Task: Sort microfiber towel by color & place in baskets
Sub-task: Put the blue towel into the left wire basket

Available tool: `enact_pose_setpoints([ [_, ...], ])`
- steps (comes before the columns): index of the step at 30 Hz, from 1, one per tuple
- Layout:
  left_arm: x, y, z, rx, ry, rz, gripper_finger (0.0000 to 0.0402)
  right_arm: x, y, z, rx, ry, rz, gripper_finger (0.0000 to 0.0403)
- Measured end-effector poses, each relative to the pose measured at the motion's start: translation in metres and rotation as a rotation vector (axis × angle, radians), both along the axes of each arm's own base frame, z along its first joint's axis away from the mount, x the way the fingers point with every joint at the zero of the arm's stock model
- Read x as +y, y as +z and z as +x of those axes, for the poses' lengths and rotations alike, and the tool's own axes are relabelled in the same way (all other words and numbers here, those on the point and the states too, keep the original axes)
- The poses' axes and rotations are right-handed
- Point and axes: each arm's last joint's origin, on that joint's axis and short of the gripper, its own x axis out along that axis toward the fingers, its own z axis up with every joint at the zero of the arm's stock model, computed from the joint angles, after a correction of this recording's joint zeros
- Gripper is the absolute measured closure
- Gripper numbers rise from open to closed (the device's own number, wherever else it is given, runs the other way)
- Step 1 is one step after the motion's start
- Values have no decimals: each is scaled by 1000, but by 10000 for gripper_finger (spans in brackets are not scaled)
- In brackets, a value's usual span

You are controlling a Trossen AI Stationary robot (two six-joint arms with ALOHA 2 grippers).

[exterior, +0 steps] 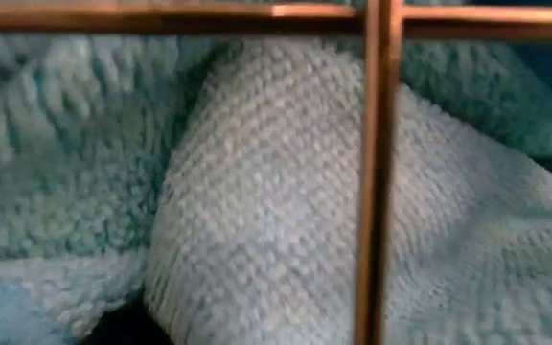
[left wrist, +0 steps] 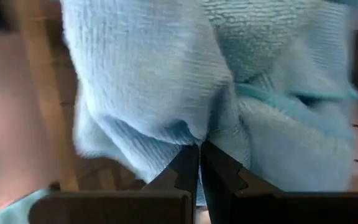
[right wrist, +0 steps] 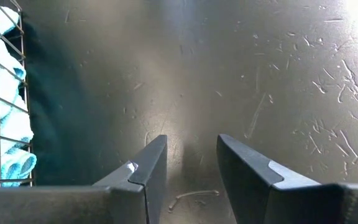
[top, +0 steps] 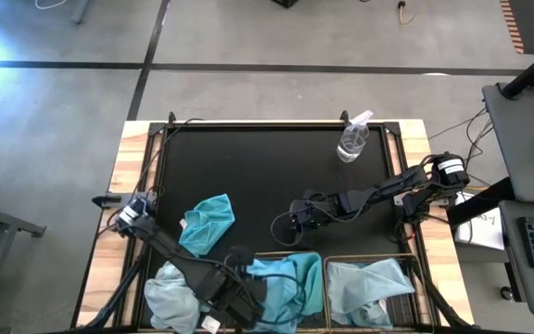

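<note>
From above, the left gripper (top: pixel 219 299) sits at the left wire basket (top: pixel 315 260), its fingers hidden there; only its wrist view shows them clamped on a pale blue towel (left wrist: pixel 166 81). A turquoise towel (top: pixel 208 221) lies just beyond that basket, a pale grey-blue towel (top: pixel 167 292) beside it. The right gripper (top: pixel 297 221), fingers (right wrist: pixel 148 171) apart and empty, hovers beyond the baskets, short of the spray bottle (top: pixel 353 139).

Turquoise towel (top: pixel 208 223) crumpled on mat; pale towel (top: pixel 168 295) at table's near-left corner. Left basket (top: pixel 320 263) holds turquoise cloth, right basket (top: pixel 413 263) pale cloth.
</note>
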Motion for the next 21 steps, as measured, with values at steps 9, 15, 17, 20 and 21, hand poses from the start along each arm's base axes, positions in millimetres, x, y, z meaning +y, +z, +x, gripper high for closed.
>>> enact_pose_setpoints([
  [9,12,-11,-4,-59,-51,-89,402,0,0,0,1,6,-5,268],
  [15,32,-29,-13,-141,-44,-257,402,0,0,0,2,7,-5,268],
  [17,40,-34,-19,-161,-20,-282,402,0,0,0,2,7,-5,268],
  [20,50,-38,-29,-214,-24,-312,402,0,0,0,2,7,-5,268],
  [21,52,-38,-32,-237,-39,-322,402,0,0,0,2,7,-5,268],
])
